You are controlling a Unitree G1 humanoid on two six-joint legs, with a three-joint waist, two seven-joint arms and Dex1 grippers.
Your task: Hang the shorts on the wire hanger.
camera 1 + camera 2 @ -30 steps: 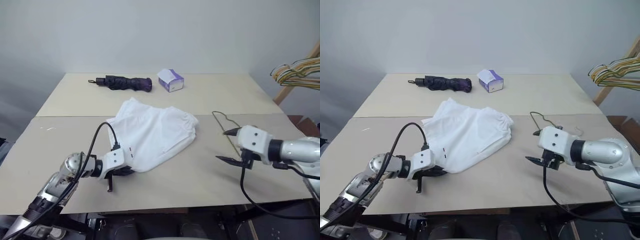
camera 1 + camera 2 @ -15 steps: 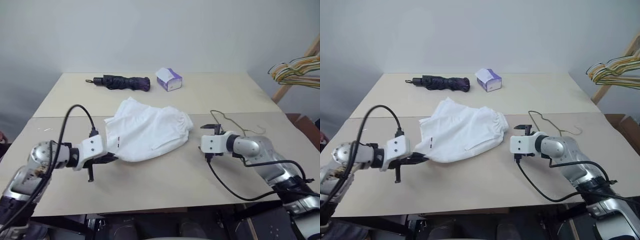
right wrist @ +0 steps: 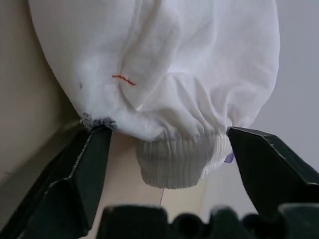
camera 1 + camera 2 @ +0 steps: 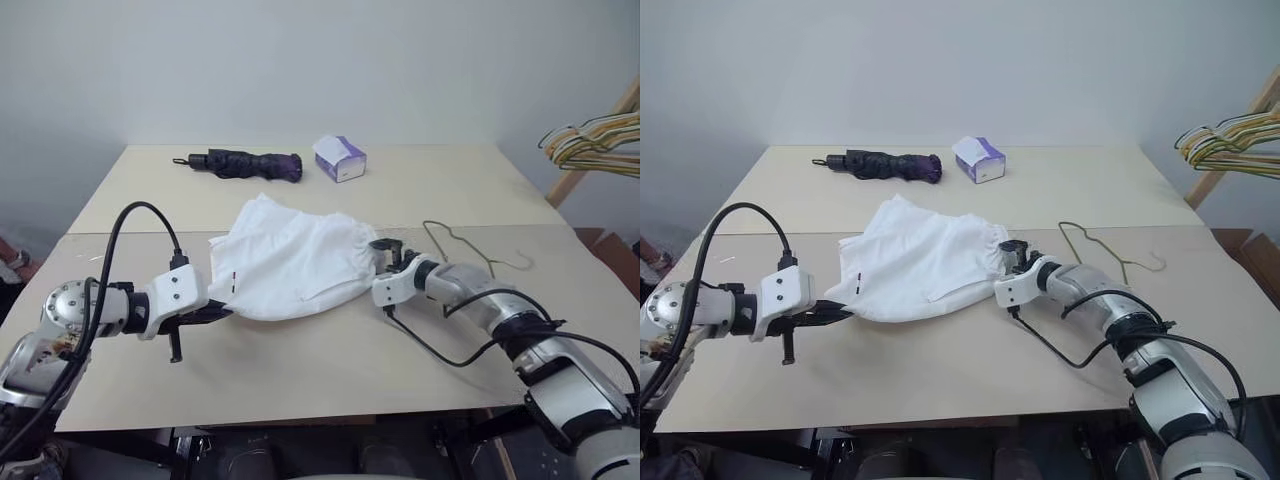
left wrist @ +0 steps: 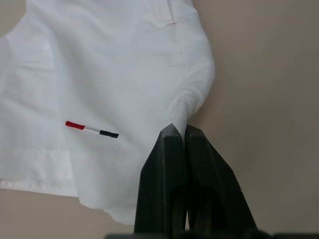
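Observation:
The white shorts lie spread on the table, gathered waistband toward my right arm. My left gripper is shut on a pinched fold at the hem, close to a small red, white and black mark; the fingers press together on the cloth. My right gripper is open at the elastic waistband, one finger on each side of it and not pressing it. The thin wire hanger lies flat on the table just beyond my right arm, apart from the shorts.
A folded dark umbrella and a purple-white tissue box sit at the back of the table. A bunch of coloured hangers hangs off a wooden stand at the far right.
My right gripper has swung left from beside the hanger to the waistband and rolled over. My left gripper has lifted the hem up and to the left, pulling the cloth out.

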